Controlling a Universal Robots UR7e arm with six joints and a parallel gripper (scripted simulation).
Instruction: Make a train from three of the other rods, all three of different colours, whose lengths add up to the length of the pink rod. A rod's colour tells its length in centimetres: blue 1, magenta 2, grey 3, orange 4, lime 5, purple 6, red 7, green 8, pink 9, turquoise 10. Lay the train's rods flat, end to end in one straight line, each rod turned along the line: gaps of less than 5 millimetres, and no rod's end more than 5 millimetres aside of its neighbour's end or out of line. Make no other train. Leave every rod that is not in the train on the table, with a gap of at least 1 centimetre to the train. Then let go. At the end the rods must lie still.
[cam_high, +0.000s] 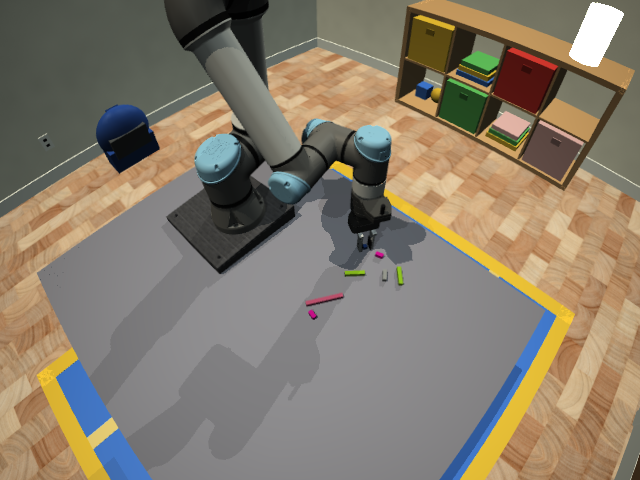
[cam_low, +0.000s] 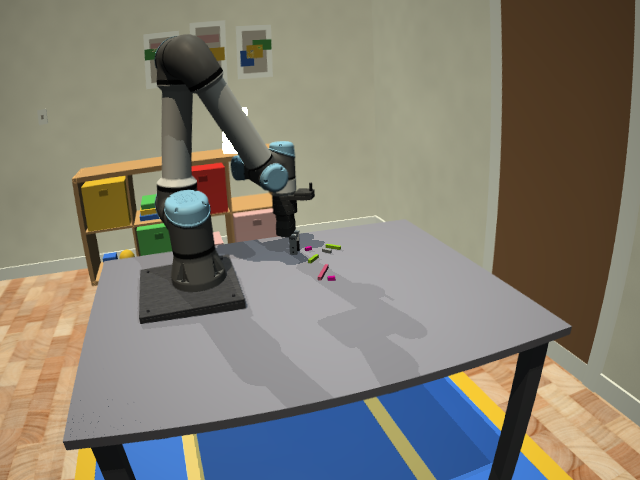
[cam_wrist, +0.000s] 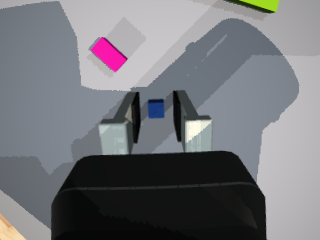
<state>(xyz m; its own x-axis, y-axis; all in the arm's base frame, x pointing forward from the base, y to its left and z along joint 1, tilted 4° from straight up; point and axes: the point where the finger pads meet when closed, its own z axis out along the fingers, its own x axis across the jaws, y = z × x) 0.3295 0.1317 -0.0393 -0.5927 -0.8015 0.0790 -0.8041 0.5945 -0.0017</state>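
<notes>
My gripper (cam_high: 366, 242) is open and low over the table, with its fingers on either side of a small blue rod (cam_wrist: 156, 108). In the wrist view there is a gap between the rod and each finger (cam_wrist: 156, 116). A magenta rod (cam_high: 379, 254) lies just beside it and also shows in the wrist view (cam_wrist: 108, 54). Further out lie a lime rod (cam_high: 354, 272), a grey rod (cam_high: 384, 275) and a second lime rod (cam_high: 399, 275). The pink rod (cam_high: 324, 299) lies flat nearer the table's middle, with a second magenta rod (cam_high: 312, 314) beside it.
The arm's black base plate (cam_high: 230, 227) stands to the left of the rods. The table's edge (cam_high: 444, 242) runs close behind the gripper. A shelf (cam_high: 511, 87) with boxes stands on the floor beyond the table.
</notes>
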